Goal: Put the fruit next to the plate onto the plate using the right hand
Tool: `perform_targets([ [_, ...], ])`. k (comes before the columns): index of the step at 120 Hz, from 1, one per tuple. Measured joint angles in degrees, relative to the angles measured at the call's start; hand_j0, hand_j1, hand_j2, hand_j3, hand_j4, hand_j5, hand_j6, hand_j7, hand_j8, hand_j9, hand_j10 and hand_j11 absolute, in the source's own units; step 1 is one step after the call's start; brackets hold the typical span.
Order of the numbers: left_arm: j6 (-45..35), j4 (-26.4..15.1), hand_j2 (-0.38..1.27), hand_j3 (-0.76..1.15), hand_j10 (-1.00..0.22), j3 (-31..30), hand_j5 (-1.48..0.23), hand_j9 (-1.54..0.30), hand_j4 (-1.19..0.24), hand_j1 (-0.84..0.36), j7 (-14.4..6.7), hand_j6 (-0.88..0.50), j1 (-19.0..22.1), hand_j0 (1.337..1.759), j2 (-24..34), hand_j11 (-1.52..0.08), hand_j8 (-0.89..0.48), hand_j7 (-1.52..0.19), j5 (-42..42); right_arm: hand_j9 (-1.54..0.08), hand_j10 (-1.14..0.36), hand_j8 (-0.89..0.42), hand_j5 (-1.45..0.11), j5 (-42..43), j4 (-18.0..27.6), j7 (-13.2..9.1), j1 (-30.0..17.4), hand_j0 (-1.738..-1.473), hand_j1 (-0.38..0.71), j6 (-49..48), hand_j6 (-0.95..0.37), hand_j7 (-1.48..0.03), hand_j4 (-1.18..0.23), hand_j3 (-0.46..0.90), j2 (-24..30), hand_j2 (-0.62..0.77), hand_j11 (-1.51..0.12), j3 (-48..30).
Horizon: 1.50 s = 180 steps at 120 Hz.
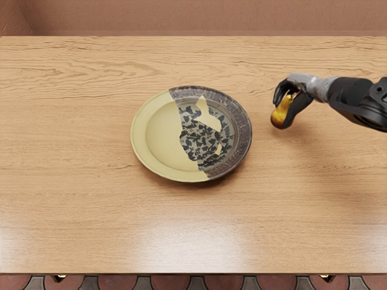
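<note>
Wooden table [91, 199] spreading under everything. Right hand [294, 96] is curling its dark fingers round the yellow fruit [281, 115], which is sitting low in the grip; plate [136, 130] is lying well apart, beyond the fingertips. Likely risk: fruit slipping out mid-carry, since much of it is hanging below the fingers

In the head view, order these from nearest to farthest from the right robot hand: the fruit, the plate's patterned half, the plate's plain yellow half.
1. The fruit: held in the right robot hand.
2. The patterned half: right side of the plate.
3. The plain yellow half: its left side.
</note>
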State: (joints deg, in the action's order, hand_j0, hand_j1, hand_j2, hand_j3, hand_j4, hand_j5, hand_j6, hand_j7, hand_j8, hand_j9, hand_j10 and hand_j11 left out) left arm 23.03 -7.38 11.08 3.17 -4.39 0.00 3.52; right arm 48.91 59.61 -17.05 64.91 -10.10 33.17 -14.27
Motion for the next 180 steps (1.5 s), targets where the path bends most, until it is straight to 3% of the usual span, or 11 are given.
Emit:
perform_targets([
  [48,0.01,0.06,0.00,0.00,-0.01,0.00,-0.02,-0.02,-0.01,0.33,0.00,-0.01,0.26,1.658,0.00,-0.02,-0.01,-0.02,-0.05,-1.19,-0.77,-0.42,-1.20,-3.23,3.44,-0.60,3.18,-1.658,0.29,-1.85,-0.55,-1.13,-0.83,0.00,0.80,0.60,-1.21,-1.11],
  [68,0.00,0.21,0.00,0.00,-0.01,0.00,-0.02,-0.02,-0.01,0.33,0.00,-0.01,0.53,1.658,0.00,-0.02,-0.01,-0.02,-0.08,-1.20,-0.77,-0.41,-1.21,-4.06,5.35,-2.34,5.27,-1.658,0.30,-2.00,-0.55,-1.13,-0.83,0.00,0.23,0.59,-1.22,-1.26],
  [101,0.00,0.34,0.00,0.00,-0.01,0.00,-0.02,-0.02,-0.01,0.33,0.00,-0.01,0.70,1.658,0.00,-0.02,-0.01,-0.02,-0.09,-1.21,-0.77,-0.41,-1.21,-6.33,5.95,-5.31,8.77,-1.658,0.30,-1.56,-0.54,-1.13,-0.84,0.00,-4.50,0.61,-1.23,-1.01],
  [145,0.00,0.35,0.00,0.00,-0.01,-0.01,-0.02,-0.02,-0.01,0.33,0.00,-0.01,0.73,1.658,0.00,-0.02,-0.01,-0.02,-0.08,-1.21,-0.76,-0.40,-1.22,-6.67,5.99,-7.26,10.33,-1.658,0.30,-0.18,-0.53,-1.13,-0.84,0.00,-12.57,0.61,-1.22,-1.11],
  [180,0.00,0.35,0.00,0.00,-0.01,0.00,-0.02,-0.02,-0.01,0.33,0.00,-0.01,0.70,1.658,0.00,-0.02,-0.01,-0.02,-0.09,-1.21,-0.77,-0.41,-1.21,-6.68,5.79,-7.56,10.95,-1.658,0.30,1.12,-0.54,-1.13,-0.84,0.00,-16.57,0.60,-1.23,-1.18],
])
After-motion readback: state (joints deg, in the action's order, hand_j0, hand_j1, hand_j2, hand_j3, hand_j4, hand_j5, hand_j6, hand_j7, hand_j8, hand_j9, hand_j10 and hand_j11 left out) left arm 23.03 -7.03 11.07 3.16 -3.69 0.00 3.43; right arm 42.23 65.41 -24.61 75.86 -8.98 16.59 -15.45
